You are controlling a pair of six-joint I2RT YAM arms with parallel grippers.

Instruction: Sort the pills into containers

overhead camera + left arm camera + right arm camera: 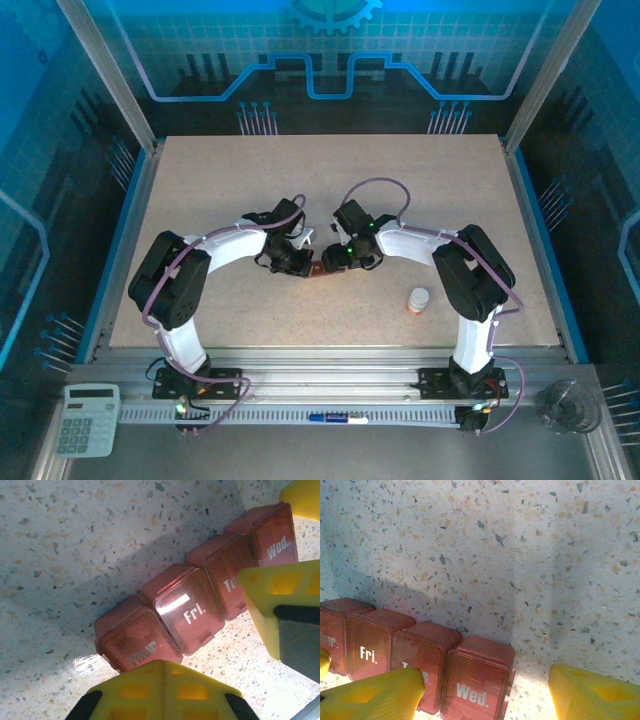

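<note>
Yellow plastic fingers (370, 697) of the right claw (485, 680) are standing apart, open, straddling the "Wed." end of the pill box (420, 665), with bare bench (530, 580) showing between box and outer finger. At the other end the left claw (160, 680) is sitting closed, its blocky yellow tip just beside the "Thur" lid; whether it is touching, I cannot tell. The pill box is lying flat near the middle of the bench, between the two claws: four square compartments in a row, glossy see-through reddish-brown plastic with rounded corners, white lettering, lids down, glare catching on "Fri." One right finger is covering part of the third label. The bench is looking matte and speckled like pale stone. Well to the right a small white bottle (418, 299) with an orange band is standing upright; a calculator (87, 419) is resting off the front left corner.
</note>
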